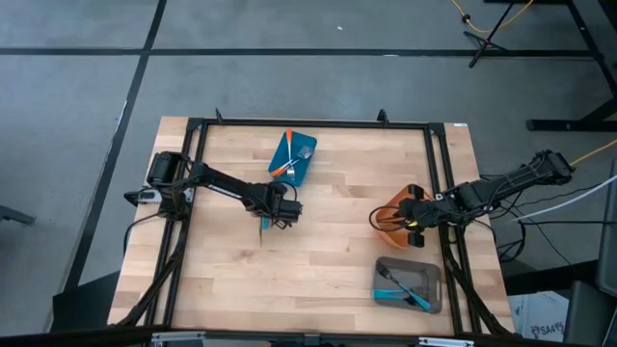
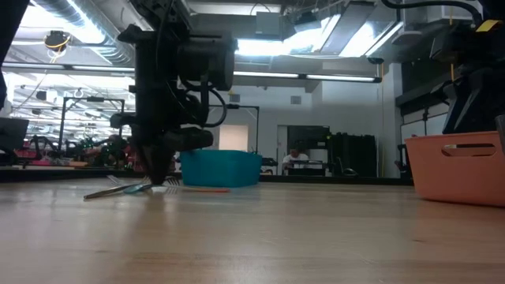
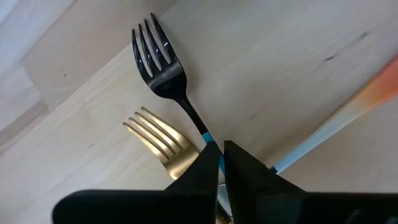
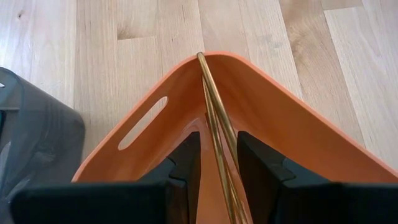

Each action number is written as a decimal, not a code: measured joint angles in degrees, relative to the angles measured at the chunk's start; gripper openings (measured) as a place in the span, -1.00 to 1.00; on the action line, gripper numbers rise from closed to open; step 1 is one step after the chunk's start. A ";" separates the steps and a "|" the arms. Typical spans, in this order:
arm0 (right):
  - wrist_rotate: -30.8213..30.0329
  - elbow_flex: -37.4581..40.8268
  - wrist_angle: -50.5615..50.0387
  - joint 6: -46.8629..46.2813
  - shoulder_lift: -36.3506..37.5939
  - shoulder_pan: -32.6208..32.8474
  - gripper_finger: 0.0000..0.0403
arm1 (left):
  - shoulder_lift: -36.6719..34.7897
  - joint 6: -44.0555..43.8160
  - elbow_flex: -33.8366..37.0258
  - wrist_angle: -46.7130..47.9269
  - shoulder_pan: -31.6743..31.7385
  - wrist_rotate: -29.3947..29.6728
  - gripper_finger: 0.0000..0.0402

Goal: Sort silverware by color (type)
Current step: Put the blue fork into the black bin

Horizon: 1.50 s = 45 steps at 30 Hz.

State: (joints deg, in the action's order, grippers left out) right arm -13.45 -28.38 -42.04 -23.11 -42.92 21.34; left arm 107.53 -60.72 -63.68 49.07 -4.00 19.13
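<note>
— How far along is the sorting?

— Partway, I'd judge. The blue bin (image 1: 293, 157) holds orange-handled forks (image 1: 282, 166), the grey bin (image 1: 409, 284) holds blue-handled forks (image 1: 403, 285), and the orange bin (image 4: 261, 118) has gold forks (image 4: 217, 124) leaning up into its corner. At least two forks lie loose on the tabletop (image 1: 328, 241) in front of the blue bin.

— Where are your fingers?

— My left fingers (image 3: 219, 163) are down on the tabletop, nearly closed around the blue-handled fork (image 3: 163, 68) at its neck. My right fingers (image 4: 217, 163) hang inside the orange bin, a narrow gap between them, with the gold forks running through it; I can't tell if they grip.

— What do the loose forks look like?

— Slim. One has dark shiny tines and a blue handle; a gold fork (image 3: 158, 140) lies just beside it, its handle hidden under my fingers.
</note>
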 joint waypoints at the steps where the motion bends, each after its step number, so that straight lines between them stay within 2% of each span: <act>1: 0.00 0.00 0.01 0.00 0.00 0.00 -0.52 | 0.00 0.80 0.00 -0.16 -0.12 0.06 -0.94; 12: -0.01 0.00 0.02 0.01 0.00 0.01 -0.52 | -0.93 7.81 0.10 -1.77 -0.32 0.33 -0.94; 18: 0.02 0.00 0.00 0.02 0.00 0.02 -0.52 | -3.69 7.99 0.20 -2.54 -0.41 -1.49 -0.95; 26: -0.01 0.00 0.02 0.02 0.00 0.00 -0.52 | -4.35 12.74 0.20 -6.30 -1.50 -4.40 -0.95; 34: -0.01 0.00 0.00 0.00 0.00 0.00 -0.52 | -4.39 13.33 0.17 -6.24 -1.26 0.51 -0.95; 37: -0.01 0.00 0.01 0.02 0.01 0.00 -0.52 | -4.42 13.35 0.13 -5.48 -0.11 0.53 -0.94; 41: -0.01 0.00 0.01 0.00 0.00 0.01 -0.52 | -4.39 13.36 0.13 -3.81 1.70 -0.69 -0.87; 45: -0.01 0.00 0.00 0.00 0.00 0.02 -0.52 | -4.02 13.64 0.11 -3.11 3.16 -0.78 -0.71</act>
State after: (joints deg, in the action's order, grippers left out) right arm -13.45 -28.38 -42.04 -23.11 -42.92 21.36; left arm 103.50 -47.07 -63.57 45.96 -0.84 18.35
